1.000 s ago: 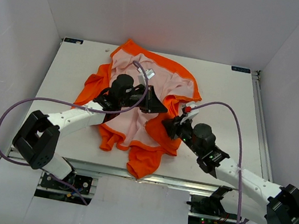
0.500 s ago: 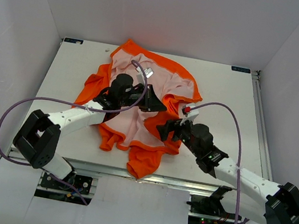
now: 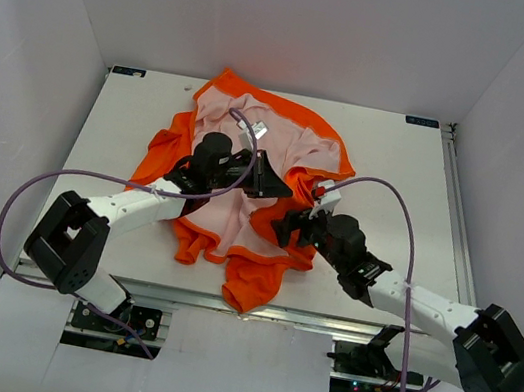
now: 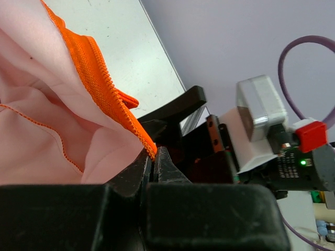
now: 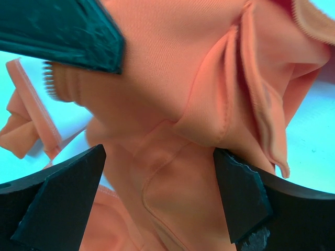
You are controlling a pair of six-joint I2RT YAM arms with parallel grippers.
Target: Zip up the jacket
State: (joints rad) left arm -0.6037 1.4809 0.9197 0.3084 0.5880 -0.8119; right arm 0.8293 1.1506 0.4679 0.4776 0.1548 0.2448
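Jacket edge point(image 4: 99, 73) in left tool point(image 4: 153, 159) (right tool point(image 5: 158, 151) wide, perhaps clear)

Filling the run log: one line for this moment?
left tool: shut on jacket edge | right tool: open at jacket | jacket: lying open, unzipped

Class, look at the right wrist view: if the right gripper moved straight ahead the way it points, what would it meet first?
The jacket: its folded fabric fills the view just ahead of the open right gripper, though how far off it lies is unclear.
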